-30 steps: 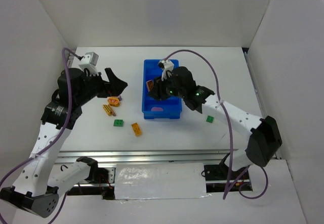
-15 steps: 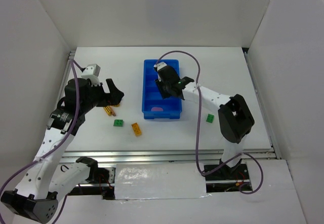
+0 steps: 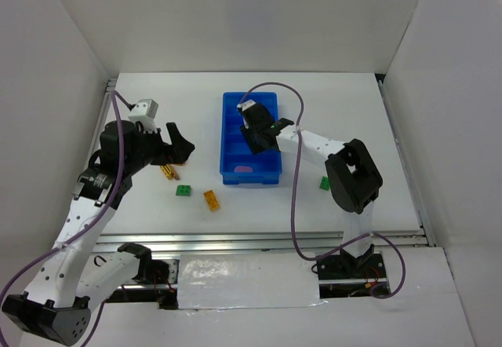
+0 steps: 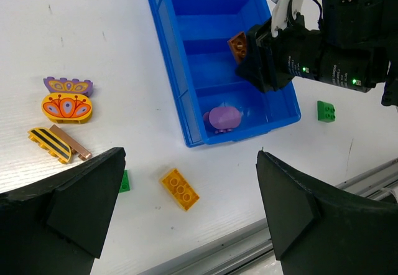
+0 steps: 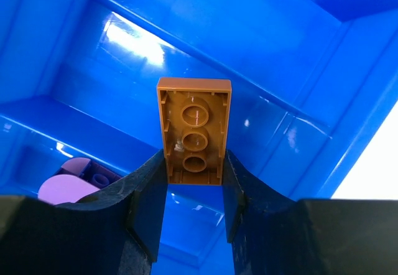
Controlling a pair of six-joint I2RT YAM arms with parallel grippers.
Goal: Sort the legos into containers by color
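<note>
Right gripper (image 5: pixel 194 181) is clamped on a brown brick (image 5: pixel 194 129). Both fingers (image 5: pixel 146 209) pinch its lower end. The hollow underside, with three round tubes, faces my wrist camera.

The brick hangs inside the blue tray (image 3: pixel 229 127), around the middle of the row. I cannot tell exactly which compartment it is over, nor whether it touches the floor.

One purple piece (image 4: pixel 224 117) lies in the compartment at the tray's near end. At least one divider separates it from the brick.

Left gripper (image 4: pixel 189 163) is spread wide with nothing between its fingers. It hangs over the table (image 4: pixel 124 13), left of the tray.

Loose pieces on the table, as my left wrist view shows them:
- An orange-yellow brick (image 4: pixel 180 188) lies flat, near the tray's near-left corner and apart from it.
- A green brick (image 4: pixel 125 180) is half hidden behind the finger on the left of that view.
- Farther left, a purple crown-shaped piece (image 4: pixel 68 86) has an orange oval piece (image 4: pixel 66 107) touching it on the near side.
- Nearer than those, a striped yellow-and-black piece (image 4: pixel 48 144) has a thin brown strip (image 4: pixel 71 142) lying against it.
- A second green brick (image 4: pixel 326 111) sits right of the tray, by its near-right corner and not touching it.
</note>
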